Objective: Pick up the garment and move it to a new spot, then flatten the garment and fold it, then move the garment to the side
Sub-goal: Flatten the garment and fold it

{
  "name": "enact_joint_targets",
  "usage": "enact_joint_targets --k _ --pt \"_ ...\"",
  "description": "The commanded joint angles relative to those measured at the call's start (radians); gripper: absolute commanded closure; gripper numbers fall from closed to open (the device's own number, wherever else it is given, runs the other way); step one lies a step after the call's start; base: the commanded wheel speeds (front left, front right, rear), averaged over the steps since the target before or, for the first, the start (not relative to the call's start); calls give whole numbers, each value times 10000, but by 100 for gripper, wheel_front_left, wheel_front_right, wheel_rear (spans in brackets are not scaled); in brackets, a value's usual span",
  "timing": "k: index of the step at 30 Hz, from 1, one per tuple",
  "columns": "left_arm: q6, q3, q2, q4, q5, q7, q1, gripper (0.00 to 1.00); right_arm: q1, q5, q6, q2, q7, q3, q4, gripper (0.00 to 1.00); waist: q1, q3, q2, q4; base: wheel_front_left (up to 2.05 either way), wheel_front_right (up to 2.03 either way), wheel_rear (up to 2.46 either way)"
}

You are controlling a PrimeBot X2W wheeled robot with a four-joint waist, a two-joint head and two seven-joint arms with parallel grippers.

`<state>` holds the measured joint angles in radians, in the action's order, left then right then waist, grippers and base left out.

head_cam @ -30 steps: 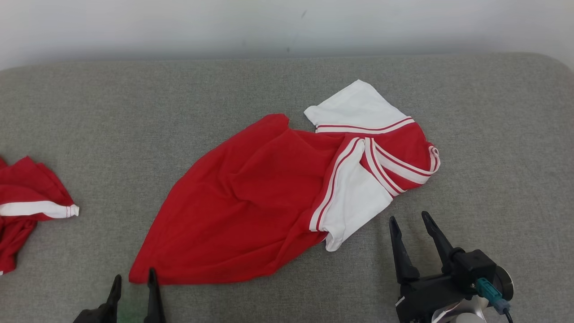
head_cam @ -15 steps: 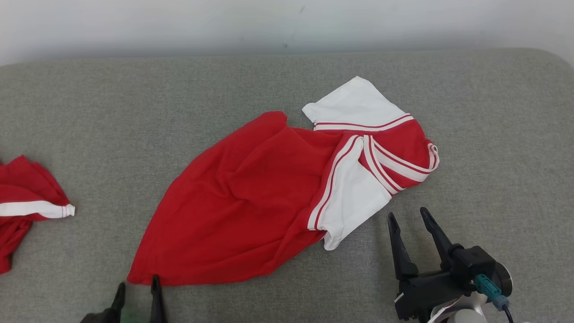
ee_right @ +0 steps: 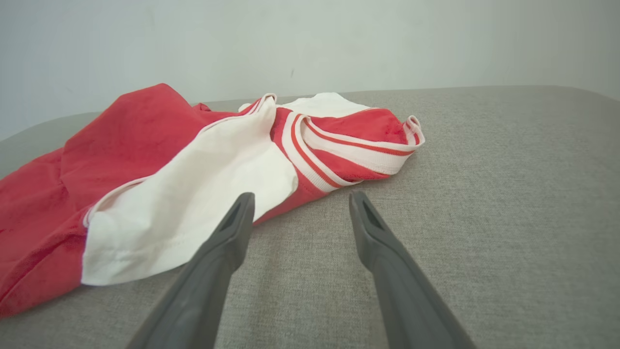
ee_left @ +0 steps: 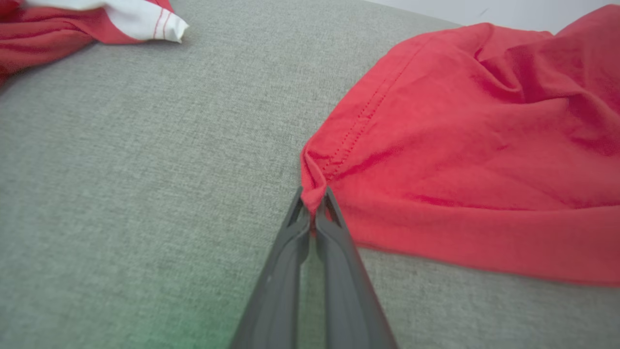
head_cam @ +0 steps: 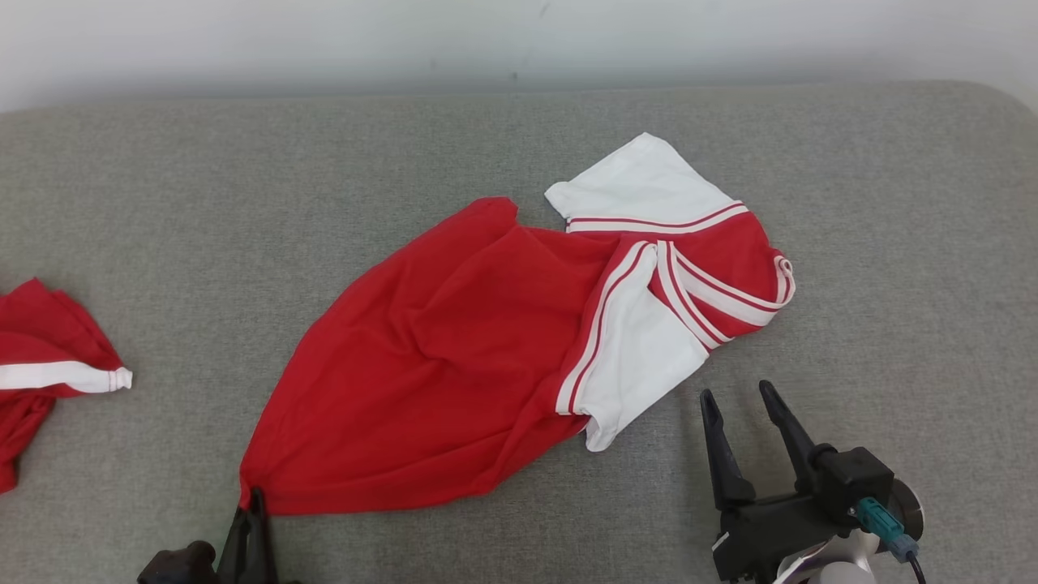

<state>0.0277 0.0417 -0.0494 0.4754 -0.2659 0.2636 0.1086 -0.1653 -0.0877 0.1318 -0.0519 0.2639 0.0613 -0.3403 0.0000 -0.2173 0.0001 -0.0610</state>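
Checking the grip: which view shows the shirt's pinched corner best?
Left wrist view: close up, the left gripper is shut on a corner of the shirt. Head view shows it small, at the bottom edge; right wrist view shows the sleeve end.

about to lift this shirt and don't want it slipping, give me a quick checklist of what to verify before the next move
1. Left hand shut on the garment corner: ok, the hem is pinched in it.
2. Depth of that pinch: cannot tell, just a small tuck of cloth shows.
3. Right hand open: ok, jaws stand apart.
4. Right hand gripping the garment: not ok, it sits beside the white sleeve, holding nothing.
5. Garment flat: not ok, it is wrinkled and bunched at the collar end.
6. Second red garment out of the way: ok, it lies apart at the left.
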Motion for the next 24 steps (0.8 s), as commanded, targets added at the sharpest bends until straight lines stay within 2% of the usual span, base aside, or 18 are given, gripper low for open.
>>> enact_joint_targets --k 1,7,24 --pt "48 -9 -22 -13 -40 15 -13 100 -46 -186 -23 21 2 67 -121 0 0 12 -1 68 0 0 0" --pt "26 -57 -26 -274 83 16 -148 100 -351 -1186 -23 19 2 202 -659 0 0 -11 -1 301 0 0 0" --pt "85 -460 -22 -466 165 15 177 100 -1358 -1760 -24 18 2 194 -1314 0 0 -547 -1 629 0 0 0"
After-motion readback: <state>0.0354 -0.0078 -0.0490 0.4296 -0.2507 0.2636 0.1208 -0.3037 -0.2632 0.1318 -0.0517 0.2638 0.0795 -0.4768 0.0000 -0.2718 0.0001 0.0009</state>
